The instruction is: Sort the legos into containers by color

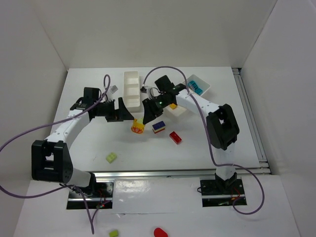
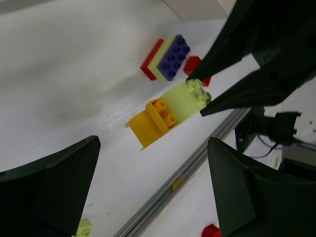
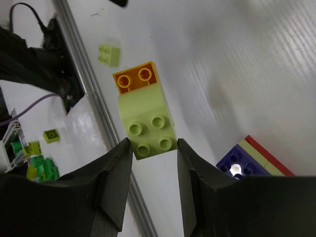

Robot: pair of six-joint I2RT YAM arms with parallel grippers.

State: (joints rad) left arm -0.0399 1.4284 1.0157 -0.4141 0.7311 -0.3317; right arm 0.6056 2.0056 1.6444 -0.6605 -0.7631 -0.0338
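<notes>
My right gripper (image 1: 144, 121) (image 3: 154, 148) is shut on the end of a lime green brick joined to an orange-yellow one (image 1: 138, 128) (image 2: 170, 111) (image 3: 145, 116), near the table's middle. My left gripper (image 1: 129, 114) (image 2: 153, 197) is wide open and empty, just left of that brick. A blue-purple, yellow and red stack (image 1: 158, 127) (image 2: 165, 58) (image 3: 252, 160) lies to the right, then a red brick (image 1: 175, 137). A lime brick (image 1: 111, 157) (image 3: 109, 54) lies front left. The narrow white tray (image 1: 132, 89) stands behind. The wider tray (image 1: 206, 89) holds a cyan brick (image 1: 196, 87).
A metal rail (image 1: 163, 173) runs along the table's front edge. Loose lime (image 1: 114, 233) and red (image 1: 160, 232) pieces lie on the floor beyond it. Purple cables loop over both arms. White walls enclose the table on the left, back and right.
</notes>
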